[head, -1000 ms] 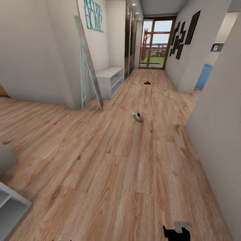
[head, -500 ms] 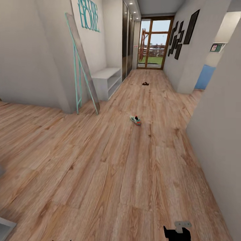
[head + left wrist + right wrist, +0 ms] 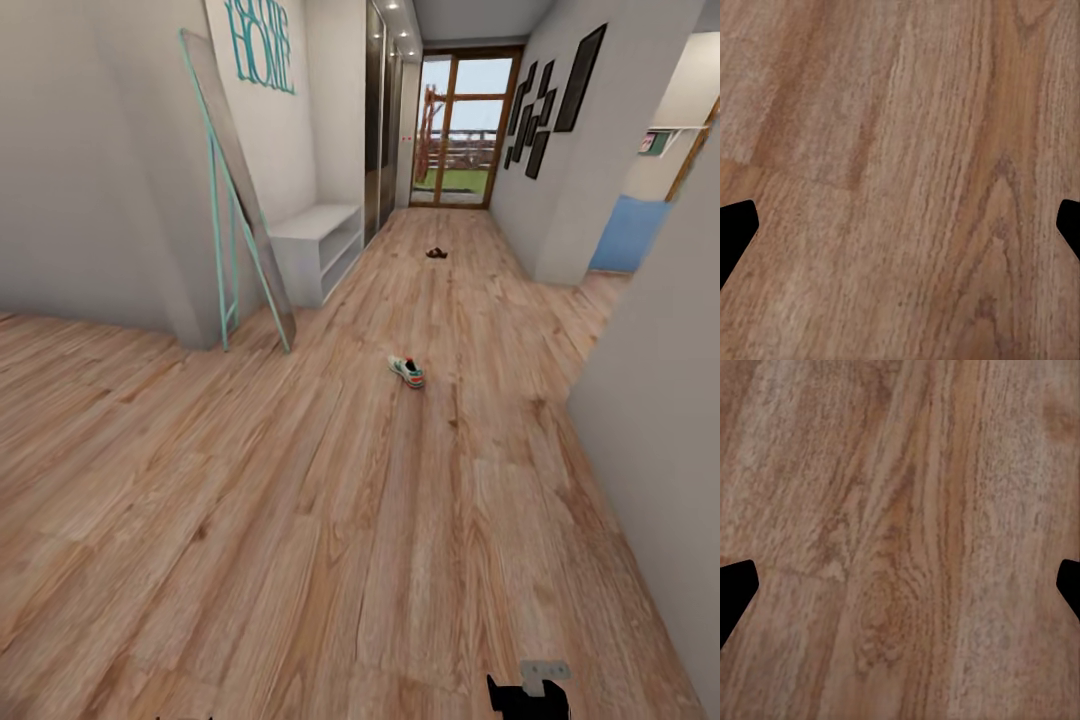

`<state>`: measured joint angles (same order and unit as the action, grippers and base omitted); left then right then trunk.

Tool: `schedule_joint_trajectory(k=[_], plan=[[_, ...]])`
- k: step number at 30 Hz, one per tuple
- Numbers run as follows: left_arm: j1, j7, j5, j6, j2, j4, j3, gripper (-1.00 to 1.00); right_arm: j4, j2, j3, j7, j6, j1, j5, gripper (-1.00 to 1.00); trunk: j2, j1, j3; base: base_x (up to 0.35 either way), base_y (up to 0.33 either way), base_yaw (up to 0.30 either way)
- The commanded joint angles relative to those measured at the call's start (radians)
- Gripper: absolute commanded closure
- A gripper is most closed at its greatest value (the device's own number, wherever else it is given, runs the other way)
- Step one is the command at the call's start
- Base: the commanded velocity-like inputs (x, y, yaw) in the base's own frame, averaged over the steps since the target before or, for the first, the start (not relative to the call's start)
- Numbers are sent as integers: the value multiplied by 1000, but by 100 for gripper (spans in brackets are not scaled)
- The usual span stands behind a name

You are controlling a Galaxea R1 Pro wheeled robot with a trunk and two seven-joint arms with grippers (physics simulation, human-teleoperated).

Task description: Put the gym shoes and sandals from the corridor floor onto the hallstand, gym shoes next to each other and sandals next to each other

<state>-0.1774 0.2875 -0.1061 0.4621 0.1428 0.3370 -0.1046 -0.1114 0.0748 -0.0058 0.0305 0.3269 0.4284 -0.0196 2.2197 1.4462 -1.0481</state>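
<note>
Reading "HOME" [image 3: 262,42]: teal wall letters above bench [image 3: 318,238]

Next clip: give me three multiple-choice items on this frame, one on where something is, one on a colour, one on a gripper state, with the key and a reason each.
1. Where does the gym shoe lie?
A. On the white bench's top
B. On the corridor floor, mid-hallway
C. Between gripper fingers

2. What colour is the frame of the leaning mirror?
A. Teal
B. Black
C. Red

3. How does the left gripper stand?
A. Shut on a sandal
B. Shut on nothing
C. Open, nothing between its fingers

Key:
1 B: the shoe rests on the wood planks of the corridor floor, short of the white bench and nearer than the sandal.
2 A: the mirror's edges and legs are teal, like the wall letters.
3 C: in the left wrist view the dark fingertips sit at opposite edges with bare floor between.
</note>
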Motion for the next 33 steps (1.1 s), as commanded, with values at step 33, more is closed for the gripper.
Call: schedule_joint_trajectory(k=[33], plan=[[0, 10, -11, 0, 0, -1, -3, -100, 0, -3, 0, 5, 3, 1, 0, -100, 0, 0, -1, 334, 0, -13]])
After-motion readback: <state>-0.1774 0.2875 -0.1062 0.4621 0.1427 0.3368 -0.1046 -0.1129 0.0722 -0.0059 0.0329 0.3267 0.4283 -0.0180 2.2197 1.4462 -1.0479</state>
